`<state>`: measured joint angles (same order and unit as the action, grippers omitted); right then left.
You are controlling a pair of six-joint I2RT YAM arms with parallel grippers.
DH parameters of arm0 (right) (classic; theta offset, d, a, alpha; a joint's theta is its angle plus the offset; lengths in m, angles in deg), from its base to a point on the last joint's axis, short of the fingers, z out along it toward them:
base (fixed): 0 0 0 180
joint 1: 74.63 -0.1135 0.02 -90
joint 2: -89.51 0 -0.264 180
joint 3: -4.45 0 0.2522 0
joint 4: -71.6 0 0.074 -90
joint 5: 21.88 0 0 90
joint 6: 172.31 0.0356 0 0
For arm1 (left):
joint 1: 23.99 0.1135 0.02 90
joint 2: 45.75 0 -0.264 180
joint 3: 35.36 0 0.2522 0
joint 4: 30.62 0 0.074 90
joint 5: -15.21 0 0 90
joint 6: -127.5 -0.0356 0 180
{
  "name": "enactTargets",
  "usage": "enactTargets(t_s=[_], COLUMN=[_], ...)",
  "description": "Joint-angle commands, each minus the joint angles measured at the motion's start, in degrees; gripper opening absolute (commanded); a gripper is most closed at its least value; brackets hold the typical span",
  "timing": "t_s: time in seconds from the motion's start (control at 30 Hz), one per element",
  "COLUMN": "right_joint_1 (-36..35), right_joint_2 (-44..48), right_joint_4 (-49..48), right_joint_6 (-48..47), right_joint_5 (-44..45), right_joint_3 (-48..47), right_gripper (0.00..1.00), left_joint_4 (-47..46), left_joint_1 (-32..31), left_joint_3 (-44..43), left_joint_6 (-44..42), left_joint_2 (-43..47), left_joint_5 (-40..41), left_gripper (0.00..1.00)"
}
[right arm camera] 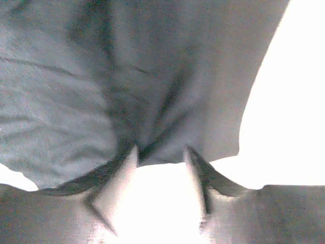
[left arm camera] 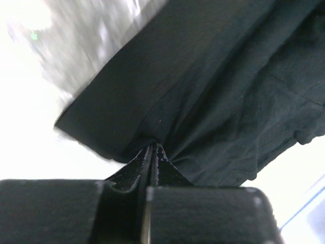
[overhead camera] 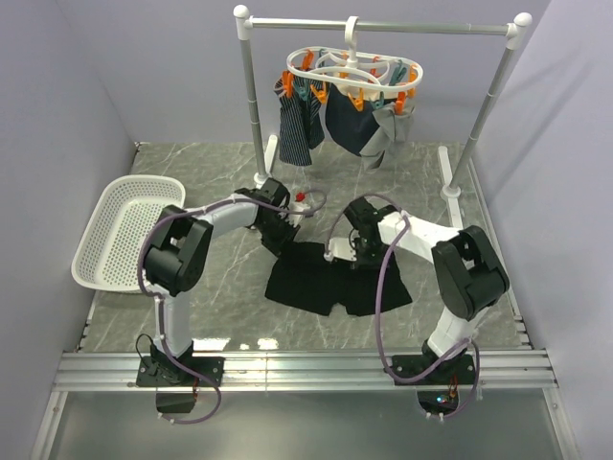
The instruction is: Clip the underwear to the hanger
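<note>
Nearest, the underwear (overhead camera: 330,287), one piece, is spread flat on the worktop (overhead camera: 220,297); its far-left corner is clamped by the left tool (left arm camera: 152,148); at its far edge the right tool (right arm camera: 160,155) is set apart over the cloth; pickup is judged in hand; a second pinch, then a lift, is needed; beyond it one hanger (overhead camera: 354,75) is hung; two tools are counted.

We see plain black underwear (overhead camera: 335,280) on a grey, white-veined marble desk (overhead camera: 201,177), a white hanger (overhead camera: 354,72) with orange and teal pegs (overhead camera: 356,97), a dark striped garment (overhead camera: 295,129) and a white basket (overhead camera: 139,180).
</note>
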<state>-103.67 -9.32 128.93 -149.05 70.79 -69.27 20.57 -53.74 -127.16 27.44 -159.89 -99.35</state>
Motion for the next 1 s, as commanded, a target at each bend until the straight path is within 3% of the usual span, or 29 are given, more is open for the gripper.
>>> enactTargets(t_s=[0.0,0.07,0.13,0.33,0.37,0.4,0.43,0.57,0.67,0.8,0.9,0.97], right_joint_1=[-2.8,-3.7,-4.9,-3.3,-2.7,-2.7,-2.1,-0.9,1.8,9.8,16.5,20.9], right_joint_2=[3.9,8.5,11.5,25.3,27.4,29.5,33.9,42.1,44.7,44.1,40.7,37.1], right_joint_4=[6.3,8.0,9.0,3.1,1.4,-2.5,-4.5,-10.7,-12.6,-18.8,-22.7,-24.5], right_joint_6=[-2.6,-0.4,3.4,22.2,24.6,29.7,31.9,40.8,49.5,58.9,66.6,72.9], right_joint_5=[-4.2,-9.1,-12.7,-17.8,-17.1,-16.1,-15.7,-14.1,-15.0,-22.9,-28.1,-31.3], right_joint_3=[-8.8,-11.7,-13.0,-12.6,-11.9,-9.9,-9.0,-6.7,-7.9,-11.4,-16.5,-19.2], right_gripper=[0.52,0.61,0.61,0.67,0.71,0.74,0.79,0.96,0.98,0.98,0.96,0.91], left_joint_4=[3.3,0.9,-1.1,-6.5,-8.6,-13.4,-16.5,-26.9,-33.5,-41.2,-52.4,-62.2], left_joint_1=[0.1,0.3,0.3,3.2,3.9,4.4,5.0,5.0,5.0,5.0,4.4,1.7], left_joint_3=[4.7,6.0,6.3,5.4,6.6,8.1,11.1,13.6,12.8,11.4,10.0,10.5], left_joint_6=[3.0,3.6,5.1,9.0,9.5,9.7,11.1,13.8,21.6,23.1,22.7,21.9], left_joint_2=[3.3,5.9,10.5,23.4,26.1,32.0,35.1,46.1,49.5,46.4,42.2,38.7], left_joint_5=[-0.2,-2.8,-3.4,-8.7,-9.4,-10.2,-9.5,-6.9,-0.9,-2.8,-9.1,-6.3], left_gripper=[0.07,0.22,0.39,0.64,0.72,0.91,0.99,0.99,0.99,0.99,0.99,0.93])
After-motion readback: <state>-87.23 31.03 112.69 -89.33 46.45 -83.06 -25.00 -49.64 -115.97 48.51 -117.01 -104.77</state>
